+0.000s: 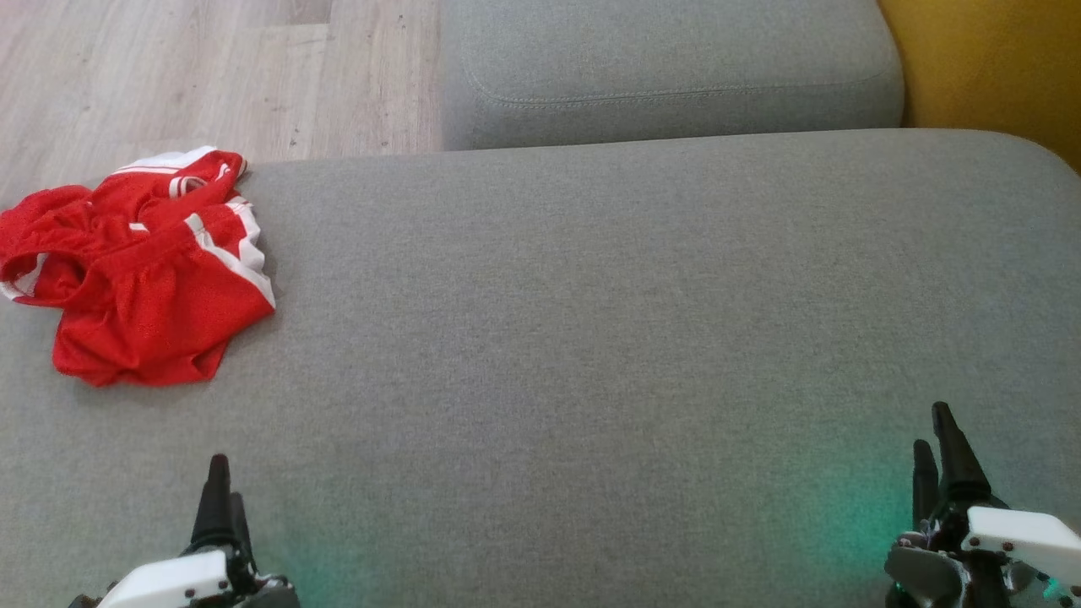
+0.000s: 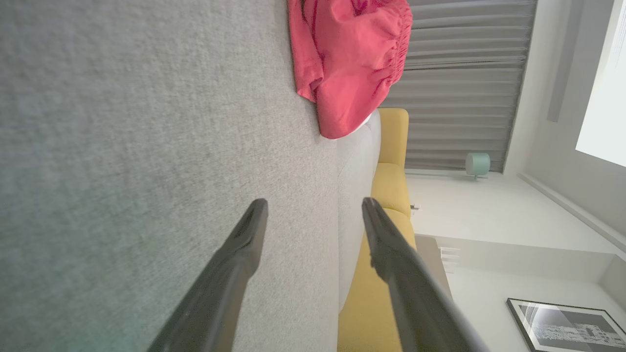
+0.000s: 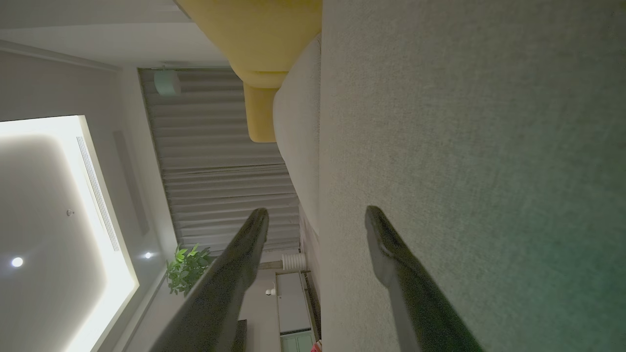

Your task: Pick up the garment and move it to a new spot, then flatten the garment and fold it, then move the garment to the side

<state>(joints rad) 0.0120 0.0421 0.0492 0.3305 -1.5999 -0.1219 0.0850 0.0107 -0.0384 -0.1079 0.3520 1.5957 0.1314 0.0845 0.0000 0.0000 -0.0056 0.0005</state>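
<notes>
Garment (image 1: 143, 270), red with white trim, lies crumpled on the grey cushion (image 1: 591, 295), ahead of your left pincer (image 1: 224, 481) and a little to its left, well apart from it. Your right pincer (image 1: 931, 426) hovers far across the cushion. Both pincers stand with jaws apart, holding nothing.

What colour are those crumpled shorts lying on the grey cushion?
The shorts are bright red with white stripe trim, clearest in the head view.
</notes>
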